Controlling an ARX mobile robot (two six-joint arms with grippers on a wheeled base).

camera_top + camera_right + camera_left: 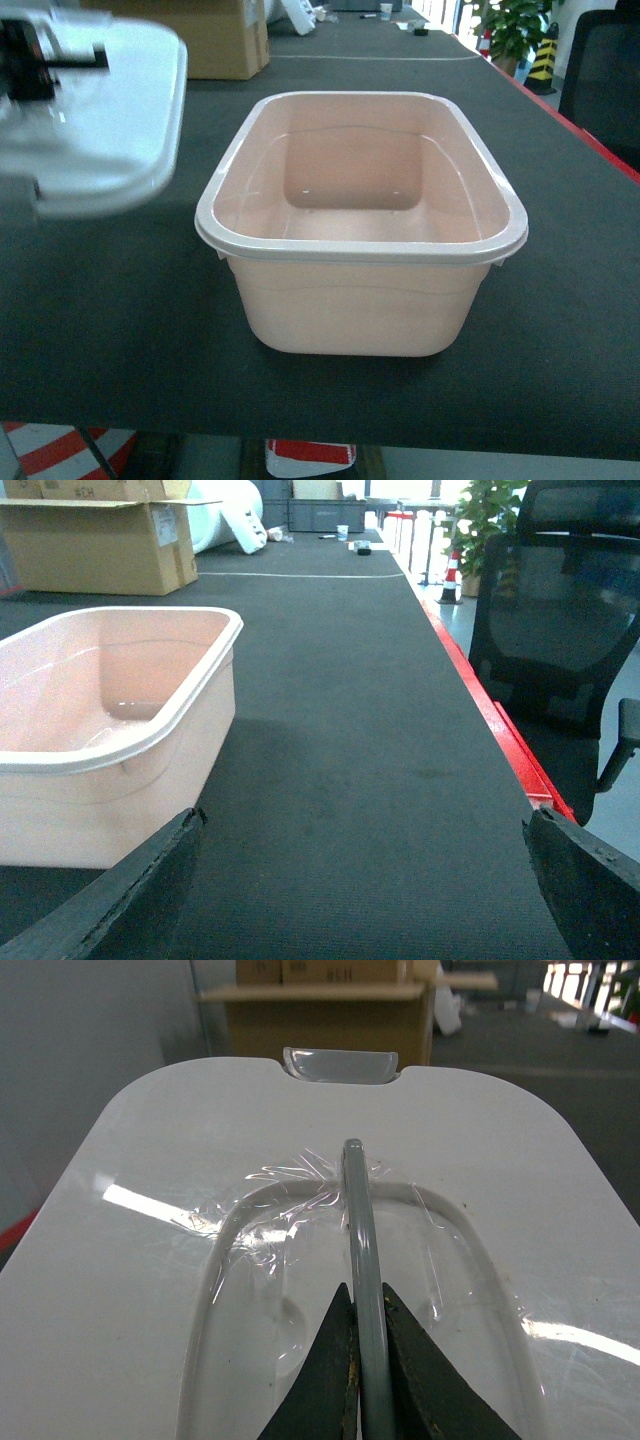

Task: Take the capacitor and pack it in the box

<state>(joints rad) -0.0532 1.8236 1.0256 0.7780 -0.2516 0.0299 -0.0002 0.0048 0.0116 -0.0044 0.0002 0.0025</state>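
While the pale pink rectangular plastic box stands open at the centre of the dark tabletop, its white plastic lid hangs raised at the upper left of the head view. The left tool is clamped on the lid's thin grey handle. The right tool is spread wide, holding nothing, short of the box and to its right, out of the head view. A brown cardboard carton stands behind.
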